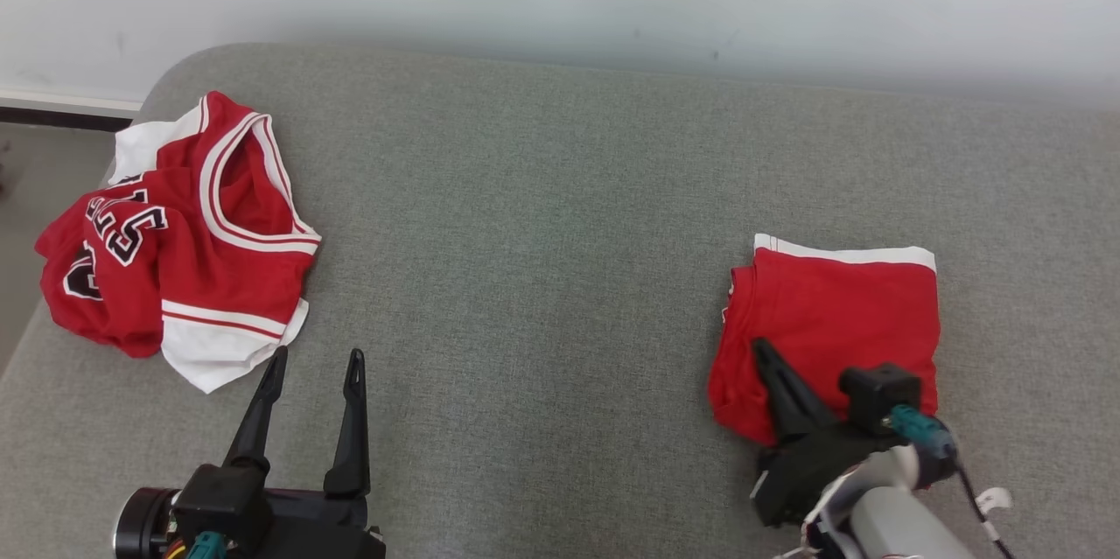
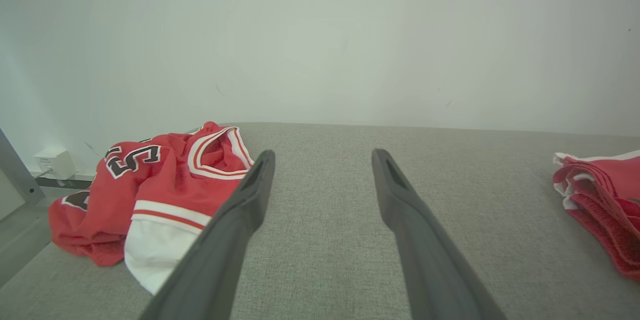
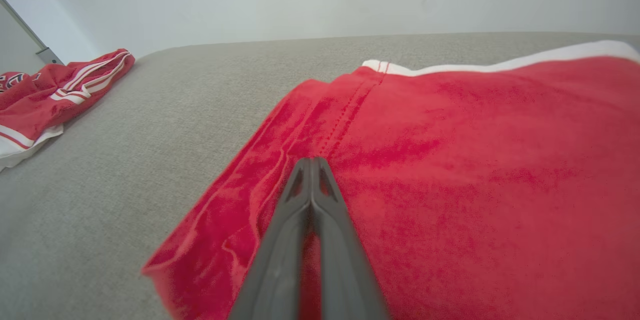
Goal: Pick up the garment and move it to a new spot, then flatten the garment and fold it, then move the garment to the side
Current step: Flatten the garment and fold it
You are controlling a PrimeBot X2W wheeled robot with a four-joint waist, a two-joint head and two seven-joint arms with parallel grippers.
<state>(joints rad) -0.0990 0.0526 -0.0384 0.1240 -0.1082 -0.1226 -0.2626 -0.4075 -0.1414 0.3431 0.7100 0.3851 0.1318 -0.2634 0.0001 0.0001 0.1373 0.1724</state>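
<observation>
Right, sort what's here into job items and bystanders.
In the job: folded red garment with white trim; right gripper, shut, over it; grey fabric surface beneath.
Lying about, it seems: crumpled red basketball jersey with white trim; left gripper, open, idle; white wall box.

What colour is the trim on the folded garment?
White trim on the red folded garment; best in the head view.

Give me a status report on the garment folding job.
Done: one red garment lies folded on the right. In hand: the right pincer, shut, lies over its near corner, perhaps to slide it aside. Remaining: the crumpled jersey by the open left pincer is untouched.
</observation>
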